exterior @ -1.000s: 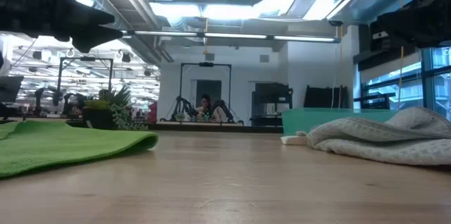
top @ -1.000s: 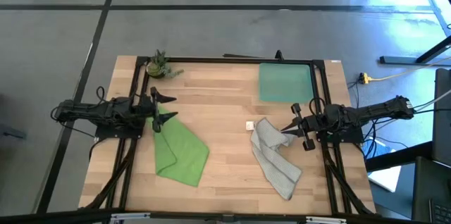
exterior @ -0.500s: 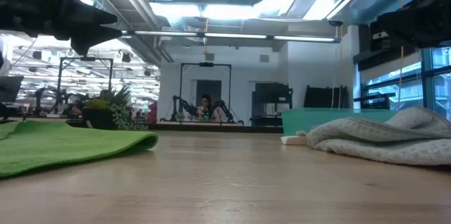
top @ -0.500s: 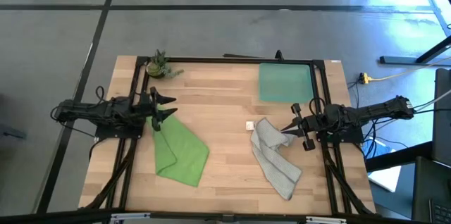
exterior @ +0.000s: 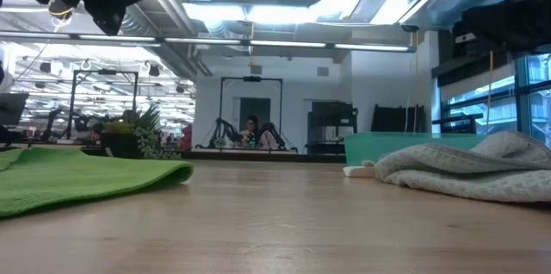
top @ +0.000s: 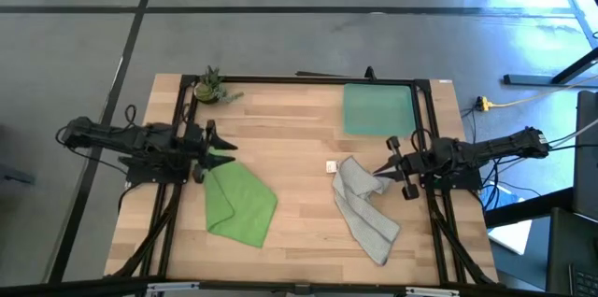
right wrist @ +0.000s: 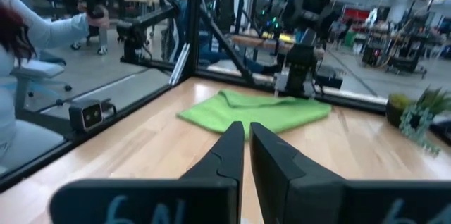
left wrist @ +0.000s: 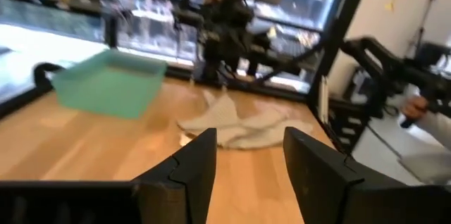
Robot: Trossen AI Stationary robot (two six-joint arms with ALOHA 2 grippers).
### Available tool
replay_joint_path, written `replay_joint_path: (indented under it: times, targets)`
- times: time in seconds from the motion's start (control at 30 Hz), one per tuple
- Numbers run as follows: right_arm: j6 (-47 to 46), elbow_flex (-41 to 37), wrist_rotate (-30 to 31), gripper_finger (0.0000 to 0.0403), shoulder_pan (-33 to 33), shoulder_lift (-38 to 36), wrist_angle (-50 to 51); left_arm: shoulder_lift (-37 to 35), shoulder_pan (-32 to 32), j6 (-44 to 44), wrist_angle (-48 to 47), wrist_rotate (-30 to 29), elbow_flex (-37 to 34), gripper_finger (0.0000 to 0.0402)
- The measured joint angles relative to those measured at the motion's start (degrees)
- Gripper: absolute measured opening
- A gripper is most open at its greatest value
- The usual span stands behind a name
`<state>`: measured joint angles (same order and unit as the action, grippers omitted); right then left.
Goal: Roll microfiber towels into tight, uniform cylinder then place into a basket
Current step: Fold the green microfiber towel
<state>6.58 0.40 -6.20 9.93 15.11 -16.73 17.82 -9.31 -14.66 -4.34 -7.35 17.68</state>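
The lime green towel [top: 239, 202] lies spread flat on the table's left half; it also shows in the right wrist view [right wrist: 254, 110]. The light grey towel [top: 364, 205] lies crumpled on the right half. The teal basket [top: 377, 108] stands at the far right. My left gripper [top: 220, 140] is open and empty, raised above the green towel's far corner; its fingers show apart in the left wrist view [left wrist: 246, 139]. My right gripper [top: 381, 172] is shut and empty, held above the grey towel's far right edge [right wrist: 246, 129].
A small potted plant [top: 210, 87] stands at the far left corner. A small white object [top: 331, 167] lies beside the grey towel. Black frame rails run along the table's left, right and far sides. Bare wood lies between the two towels. A person sits beyond the table [right wrist: 28, 41].
My left gripper has gone up, staying open. Both towels lie as before.
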Motion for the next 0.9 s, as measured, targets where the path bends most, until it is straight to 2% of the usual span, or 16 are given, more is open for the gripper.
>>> replay_joint_path:
  times: [0.17,0.37,0.47,0.63,0.9]
  targets:
    - [1.47,2.76,-0.01,0.0025,0.00,0.17,0.92,5.49,-3.76,-3.23,-5.30,-0.07,3.59,0.0159]
    - [0.99,11.17,0.07,0.0006,0.00,2.21,10.63,10.94,-8.30,-12.20,-16.12,-2.07,6.61,0.0155]
    - [0.73,15.39,1.20,0.0008,0.02,4.63,14.40,13.65,-10.56,-14.67,-17.37,-2.46,6.61,0.0144]
    - [-3.38,22.10,7.18,0.0004,-0.02,10.30,23.20,17.90,-15.02,-20.16,-17.39,-1.42,6.61,0.0125]
    - [-4.91,28.12,7.20,0.0007,0.04,18.37,25.14,24.17,-21.33,-25.69,-17.63,-2.60,6.61,0.0094]
